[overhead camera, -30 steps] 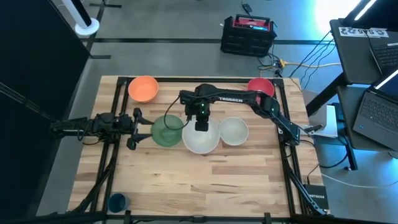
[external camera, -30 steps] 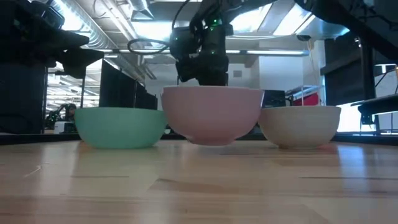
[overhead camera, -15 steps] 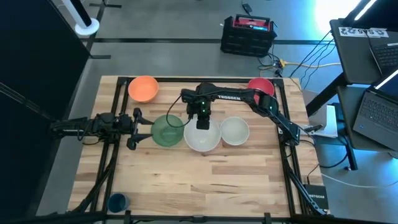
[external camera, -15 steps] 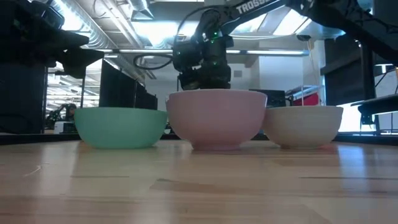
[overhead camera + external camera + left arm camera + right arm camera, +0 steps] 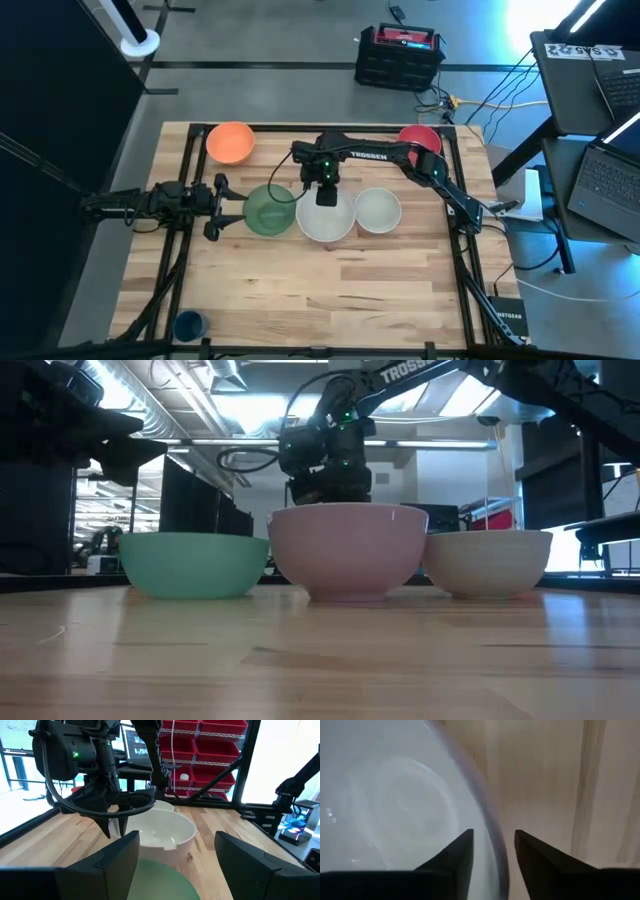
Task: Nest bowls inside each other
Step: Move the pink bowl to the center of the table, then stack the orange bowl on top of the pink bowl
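Large white round plastic bowl (image 5: 325, 220) stood on the wooden table (image 5: 330, 300) mid-row, round green plastic bowl (image 5: 268, 211) touching or just beside it on one side, smaller pale grey-white plastic bowl (image 5: 378, 211) on the other; orange plastic bowl (image 5: 230, 142) and red plastic bowl (image 5: 420, 138) sat well apart at the far corners. Right gripper (image 5: 325, 197) was low over the white bowl's far rim, its fingers (image 5: 455, 862) parted and straddling the rim without clamping it. Left gripper (image 5: 218, 208) waited beside the green bowl, fingers spread, holding nothing. Risk, as judged: if the right arm rose at an angle, a finger could catch the rim and tip or drag the white bowl into its neighbours. The right wrist view alone showed the rim passing between the fingers. The low view showed all three bowls seated flat; the high view did not.
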